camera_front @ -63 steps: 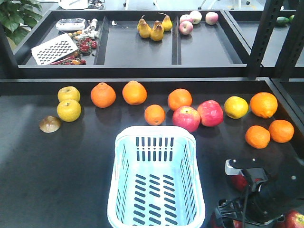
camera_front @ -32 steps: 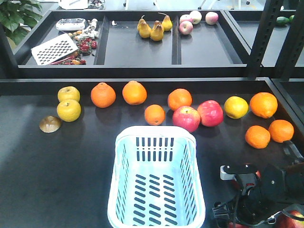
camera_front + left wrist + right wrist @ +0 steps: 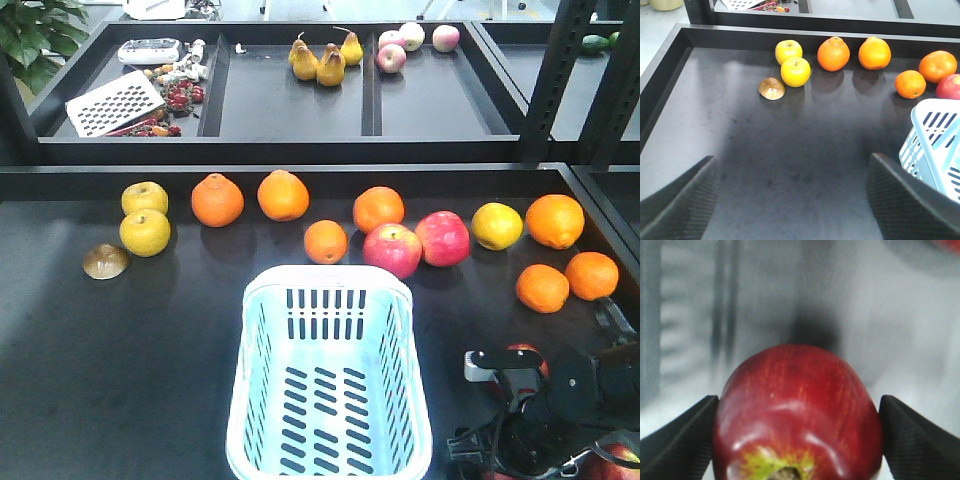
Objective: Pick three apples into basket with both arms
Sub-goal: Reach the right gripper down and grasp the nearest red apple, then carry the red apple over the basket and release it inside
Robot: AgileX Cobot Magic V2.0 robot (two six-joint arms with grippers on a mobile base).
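Between the fingers (image 3: 680,440) of the right end effector (image 3: 798,402) sits a dark red apple (image 3: 797,425). Its skin touches both of them at the widest girth, so this end effector is closed on the fruit. A yellow-green dimple faces the wrist camera. Whether the fruit is off the worktop (image 3: 150,350) cannot be told, as the surface beyond it is blurred. To the left of this end effector, in the front view, stands the basket (image 3: 325,272), with no fruit in it. A second apple (image 3: 618,462) lies near the end effector's right, cut off by the picture edge. The left end effector (image 3: 792,160) hangs with its fingers spread wide and nothing between them, the basket at its right.

The apple looks firm, fairly heavy for its size and glossy, so probably slippery. A hold across the middle, as here, likely suits it best, with modest pressure and a low release, since it would bruise if dropped.
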